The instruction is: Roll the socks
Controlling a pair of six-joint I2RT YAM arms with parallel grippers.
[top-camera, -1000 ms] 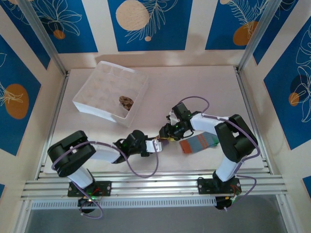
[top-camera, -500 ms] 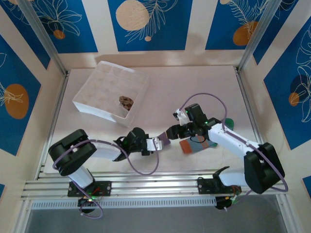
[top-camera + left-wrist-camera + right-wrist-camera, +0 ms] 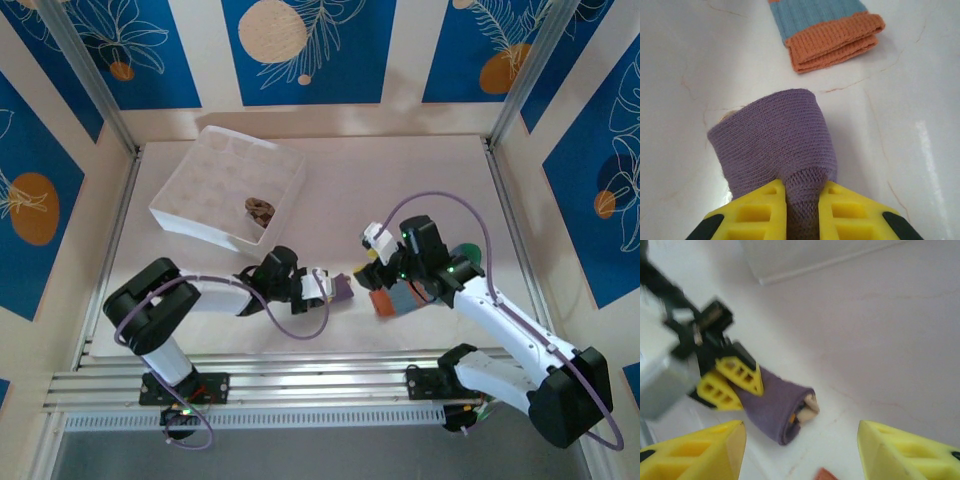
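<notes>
Near the front middle of the worktop (image 3: 330,180), the left claw (image 3: 802,195) was pinched tight on the purple sock (image 3: 772,145), its two yellow fingers (image 3: 757,210) squeezing a narrow fold of the knit between them. The sock was bunched into a short roll that lay on the worktop just ahead of the fingertips. In the right wrist view its open end showed a tan and orange core tucked inside the purple layers. Just beyond it, and apart from it, the blue-grey sock (image 3: 832,35) lay flat and folded, with its orange cuff turned toward the roll. In the overhead view this sock sat just right of the purple one and ran partly under the right arm. The right claw (image 3: 802,445) was above the worktop with its jaws spread wide and nothing between them, facing the purple roll and the left claw across a small gap. The brown diamond-patterned sock (image 3: 259,210) sat rolled up in a compartment by the near edge of the white gridded box (image 3: 180,215), well apart at the far left of the worktop.
</notes>
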